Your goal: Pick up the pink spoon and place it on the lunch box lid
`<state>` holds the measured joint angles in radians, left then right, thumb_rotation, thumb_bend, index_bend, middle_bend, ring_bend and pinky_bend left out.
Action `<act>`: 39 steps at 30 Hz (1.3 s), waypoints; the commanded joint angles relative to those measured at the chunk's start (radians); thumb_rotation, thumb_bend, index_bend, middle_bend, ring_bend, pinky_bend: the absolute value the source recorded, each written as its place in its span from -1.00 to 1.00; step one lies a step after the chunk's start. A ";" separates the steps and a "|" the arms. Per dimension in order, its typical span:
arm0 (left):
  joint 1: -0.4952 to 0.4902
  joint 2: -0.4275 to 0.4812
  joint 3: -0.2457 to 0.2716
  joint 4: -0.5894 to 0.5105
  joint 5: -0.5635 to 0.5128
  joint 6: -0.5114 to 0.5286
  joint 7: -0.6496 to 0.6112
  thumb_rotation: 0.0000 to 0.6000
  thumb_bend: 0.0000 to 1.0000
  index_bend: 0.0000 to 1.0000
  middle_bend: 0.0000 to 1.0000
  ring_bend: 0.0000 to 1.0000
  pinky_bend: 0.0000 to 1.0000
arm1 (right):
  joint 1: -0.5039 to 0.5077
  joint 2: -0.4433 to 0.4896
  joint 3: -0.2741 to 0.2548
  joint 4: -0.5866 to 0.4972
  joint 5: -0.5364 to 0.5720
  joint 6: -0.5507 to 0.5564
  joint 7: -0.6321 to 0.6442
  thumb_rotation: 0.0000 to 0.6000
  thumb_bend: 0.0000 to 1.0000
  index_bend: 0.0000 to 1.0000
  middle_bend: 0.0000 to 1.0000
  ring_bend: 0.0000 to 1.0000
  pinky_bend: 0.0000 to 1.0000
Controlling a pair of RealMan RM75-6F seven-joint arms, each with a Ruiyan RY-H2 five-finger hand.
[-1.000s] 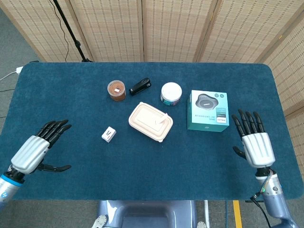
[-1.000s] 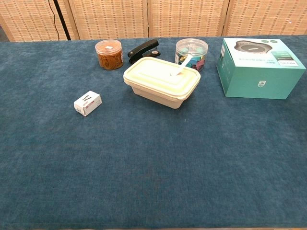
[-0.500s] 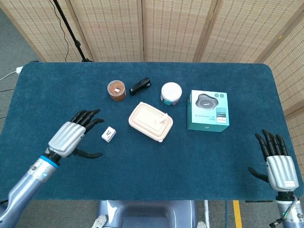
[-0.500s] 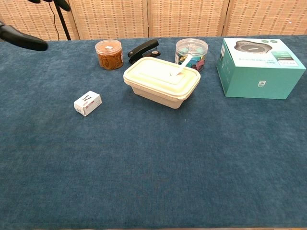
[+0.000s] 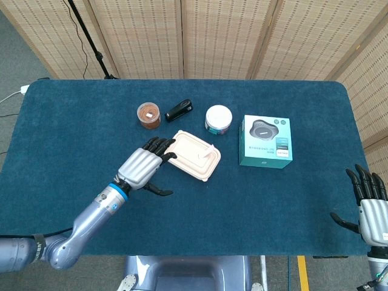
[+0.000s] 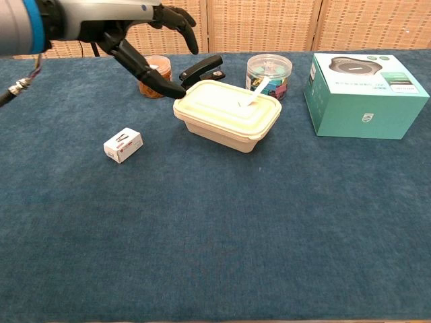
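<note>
The cream lunch box stands mid-table with its lid on. A pale pink spoon lies on the right end of the lid, and its handle slants up toward the back. My left hand hovers open by the box's left end, fingers spread, with the fingertips near the lid's corner. In the chest view the left hand holds nothing. My right hand is open at the table's near right corner, far from the box.
Behind the lunch box stand a jar of rubber bands, a black stapler and a jar of clips. A teal carton sits to the right. A small white box lies left of the lunch box.
My left arm has swept from the table's left edge to the lunch box's left end. My right hand has drawn back toward the near right corner. The spoon has not moved.
</note>
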<state>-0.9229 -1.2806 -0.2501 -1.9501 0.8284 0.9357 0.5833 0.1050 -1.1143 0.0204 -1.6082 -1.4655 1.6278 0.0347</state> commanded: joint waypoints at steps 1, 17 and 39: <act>-0.067 -0.067 -0.016 0.066 -0.077 0.009 0.045 0.05 -1.00 -0.50 -1.00 -1.00 -1.00 | -0.002 0.006 0.015 0.003 0.017 -0.010 0.016 1.00 -1.00 -0.92 -1.00 -1.00 -1.00; -0.242 -0.219 -0.025 0.321 -0.178 -0.104 0.060 0.03 -1.00 -0.50 -1.00 -1.00 -1.00 | -0.014 0.006 0.059 0.001 0.047 -0.030 0.012 1.00 -1.00 -0.88 -1.00 -1.00 -1.00; -0.294 -0.299 0.038 0.475 -0.188 -0.153 0.013 -0.01 -1.00 -0.50 -1.00 -1.00 -1.00 | -0.029 0.023 0.083 -0.012 0.051 -0.060 0.058 1.00 -1.00 -0.88 -1.00 -1.00 -1.00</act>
<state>-1.2130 -1.5714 -0.2150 -1.4855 0.6406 0.7855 0.5991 0.0770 -1.0922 0.1028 -1.6198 -1.4141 1.5697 0.0912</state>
